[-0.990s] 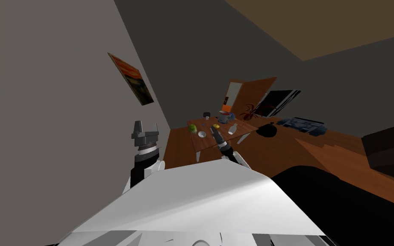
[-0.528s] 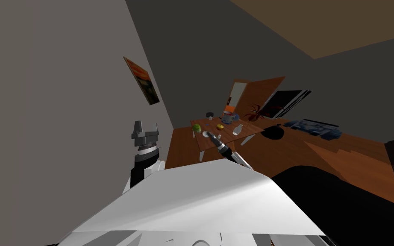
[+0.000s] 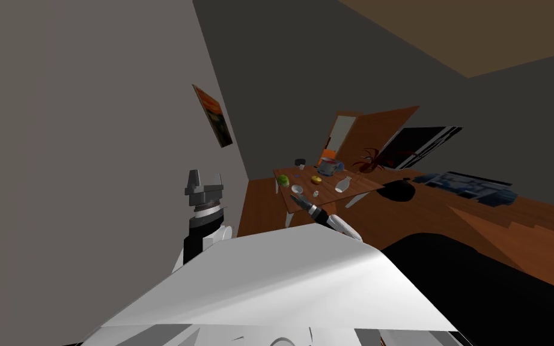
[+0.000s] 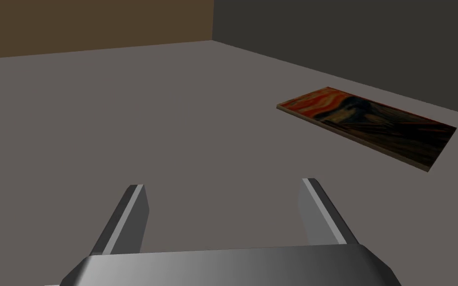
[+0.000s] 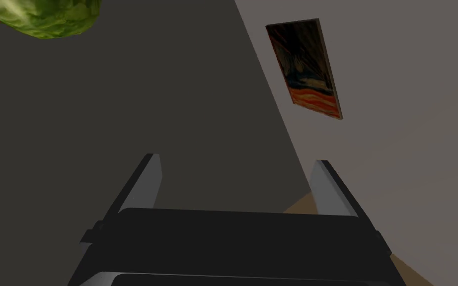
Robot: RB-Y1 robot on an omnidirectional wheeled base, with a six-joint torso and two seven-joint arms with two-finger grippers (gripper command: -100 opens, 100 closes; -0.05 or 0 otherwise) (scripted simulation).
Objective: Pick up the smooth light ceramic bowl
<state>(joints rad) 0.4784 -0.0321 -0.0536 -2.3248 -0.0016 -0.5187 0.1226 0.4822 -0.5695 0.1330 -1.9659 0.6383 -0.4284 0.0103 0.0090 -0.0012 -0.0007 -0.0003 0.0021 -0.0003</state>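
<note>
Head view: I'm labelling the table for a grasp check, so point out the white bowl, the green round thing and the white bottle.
white bowl (image 3: 297,188), head view, middle of its hollow.
green round thing (image 3: 283,179), head view, middle of its rounded top.
white bottle (image 3: 342,186), head view, its body.

The head camera looks from high up, tipped to one side, toward a brown table (image 3: 306,177) that stands far off by the dark far wall. The left wrist camera sits on the left gripper (image 4: 223,182), which is held up on the left. It faces the grey left wall and the painting (image 4: 367,124) on it from near. The right wrist camera sits on the right gripper (image 5: 235,160), out over the near part of the table. It faces the left wall and the far wall, very near a green round thing (image 5: 49,17). All three views share the painting.
</note>
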